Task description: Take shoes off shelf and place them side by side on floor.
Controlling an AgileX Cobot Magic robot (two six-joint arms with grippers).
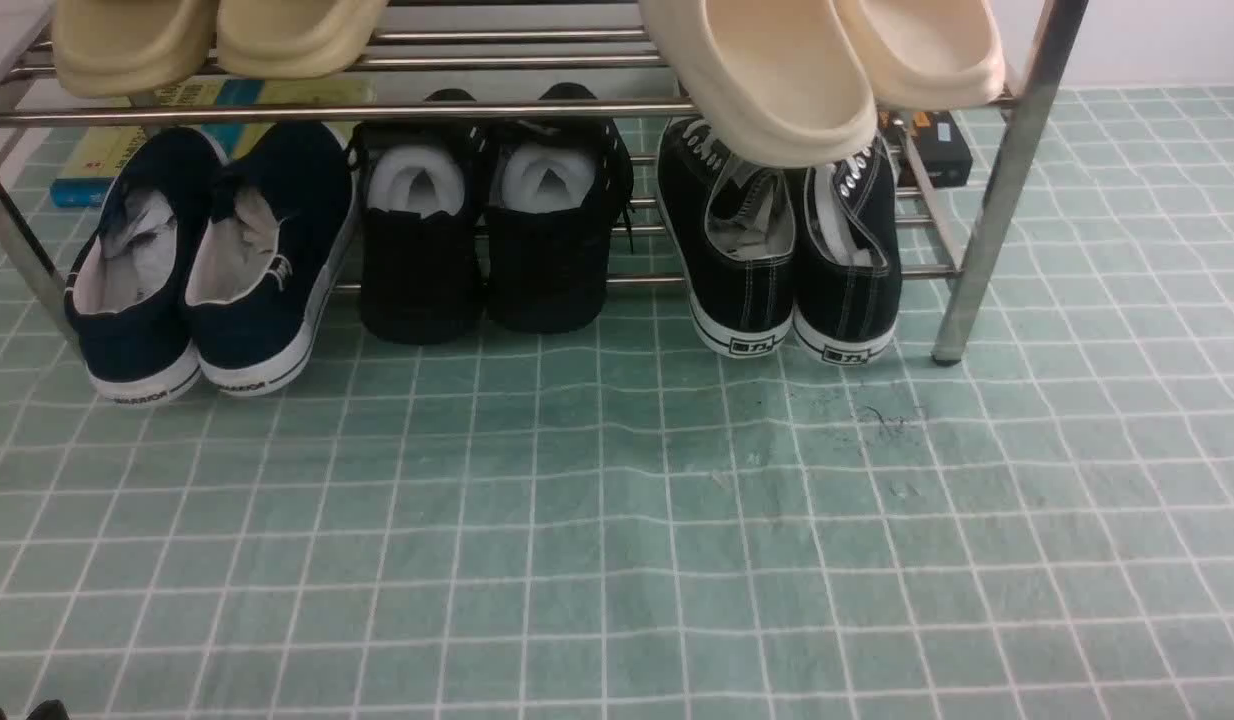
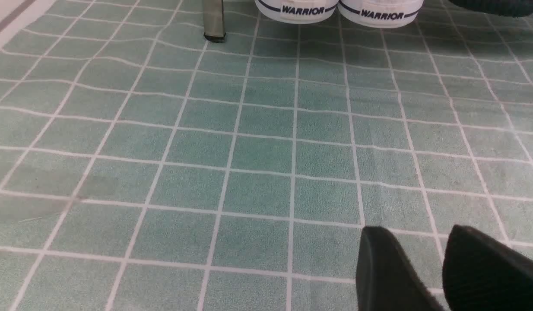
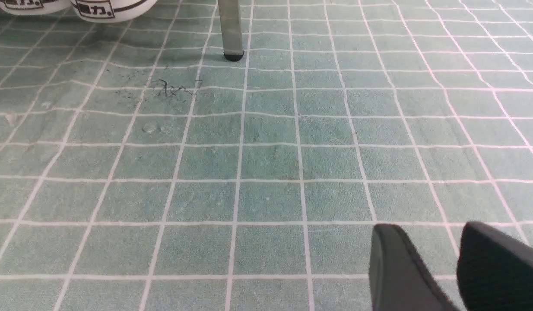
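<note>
My right fingers [image 3: 396, 268] and left fingers [image 2: 389, 268], apart and empty, lie well short of the black canvas white-laced sneakers [image 1: 742, 290] on the chrome-tube shelf [image 1: 987, 230].

The floor [image 3: 266, 164], pale green with a grid of thin white lines, fills nearly the whole view and lies slightly wrinkled. At its far edge a chrome leg of the shelf [image 3: 230, 26] stands upright on a small black foot. Near that leg show the white heels of the shoes [image 3: 132, 5], side by side, each with a dark stripe and a boxed logo; their uppers are cut off. Dark scuff marks [image 3: 171, 88] lie on the floor just in front of heels and leg. Closest to the camera, the right arm's two dark jaws stand apart, only bare floor between them
</note>
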